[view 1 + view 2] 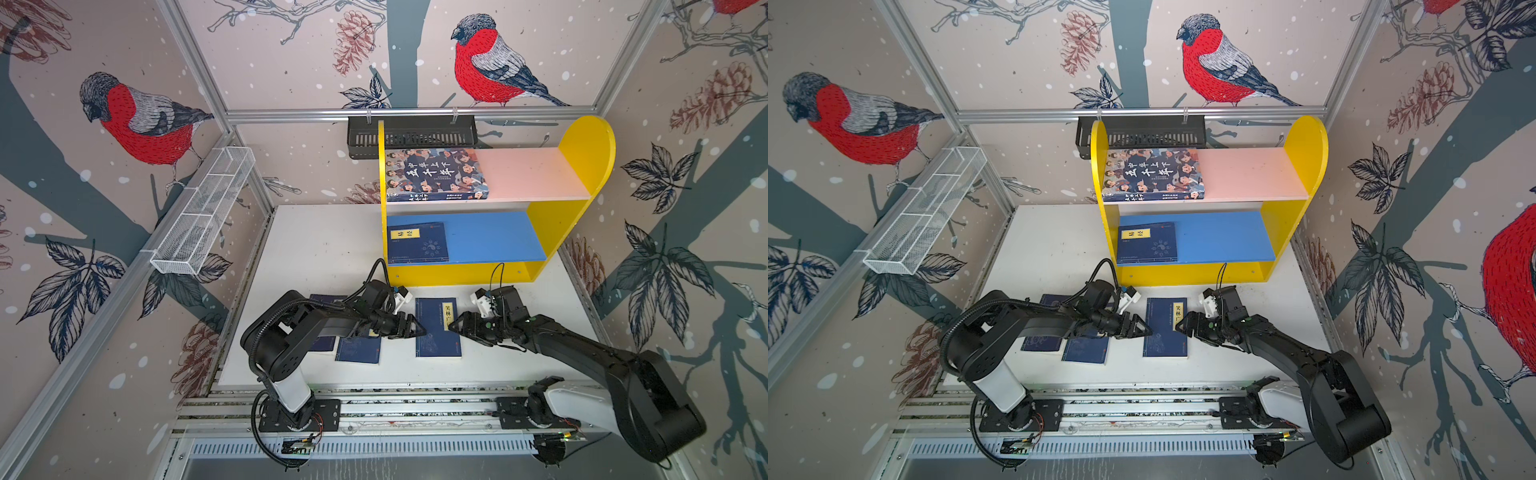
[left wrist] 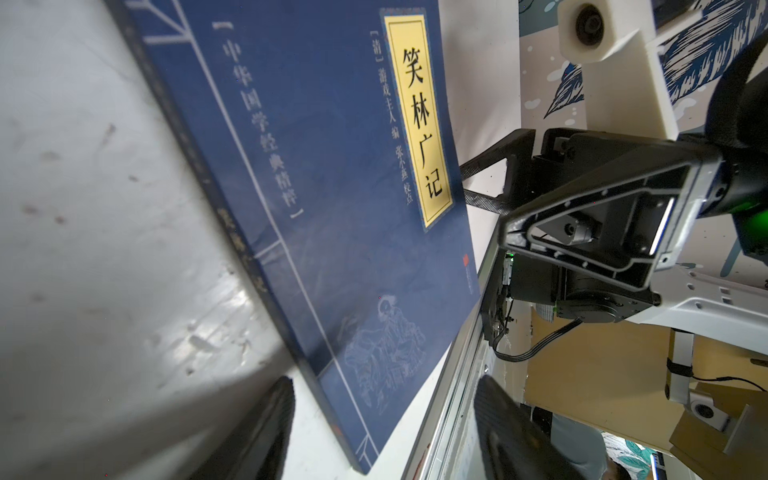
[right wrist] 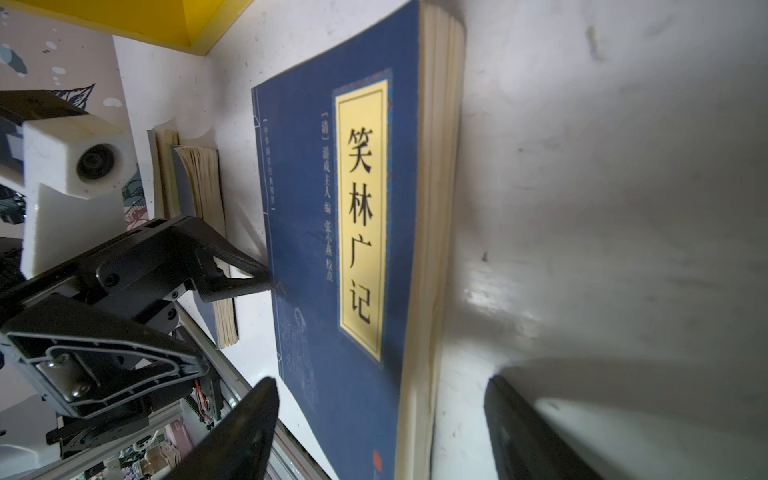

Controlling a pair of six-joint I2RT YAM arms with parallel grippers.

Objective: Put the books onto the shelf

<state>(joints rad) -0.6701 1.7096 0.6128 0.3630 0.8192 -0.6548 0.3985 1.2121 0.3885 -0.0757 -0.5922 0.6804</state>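
Observation:
The yellow-sided shelf [image 1: 582, 153] [image 1: 1304, 145] stands at the back of the table. A thick book with cartoon faces [image 1: 434, 174] [image 1: 1152, 172] lies on its pink board, and a navy book [image 1: 417, 243] [image 1: 1146, 243] on its blue board. Another navy book with a yellow label [image 1: 436, 336] [image 1: 1158, 345] [image 2: 316, 187] [image 3: 332, 249] lies flat on the table between my grippers. My left gripper [image 1: 419, 329] [image 1: 1148, 330] [image 2: 386, 432] is open at its spine edge. My right gripper [image 1: 453, 326] [image 1: 1179, 326] [image 3: 386, 432] is open at its page edge. Two more navy books [image 1: 358, 349] [image 1: 1042, 345] lie partly hidden under the left arm.
A black slotted rack [image 1: 411, 133] hangs on the back wall behind the shelf. On the left wall is a white wire basket [image 1: 203, 212]. Metal rails [image 1: 374, 407] carrying both arm bases run along the white table's [image 1: 324, 249] front edge.

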